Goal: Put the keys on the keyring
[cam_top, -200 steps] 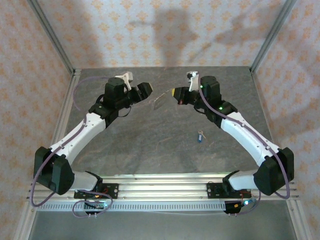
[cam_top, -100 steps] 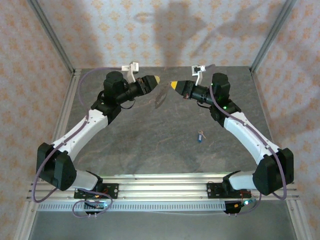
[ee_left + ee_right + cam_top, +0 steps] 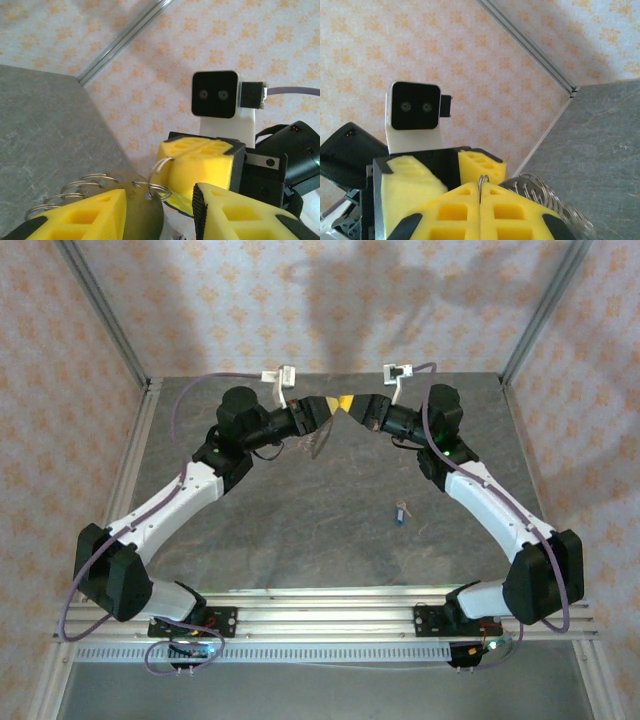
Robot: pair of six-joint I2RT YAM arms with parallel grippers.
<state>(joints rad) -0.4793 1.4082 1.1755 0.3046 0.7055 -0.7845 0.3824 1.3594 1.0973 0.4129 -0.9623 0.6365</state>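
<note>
Right tool (image 3: 480, 192) pinches the keyring (image 3: 85, 185) aloft, left tool (image 3: 160, 202) half-spread at it; the blue-headed key (image 3: 401, 512) lies below, nearer the right arm.

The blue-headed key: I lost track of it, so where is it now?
In the top view the key lies on the table, right of centre, a little left of the right arm and not touching it.

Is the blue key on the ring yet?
Not yet. Done: the right gripper is shut on the keyring. In hand: the left gripper, jaws apart, is at the ring too. Left: the blue key lies alone on the table, unthreaded.
</note>
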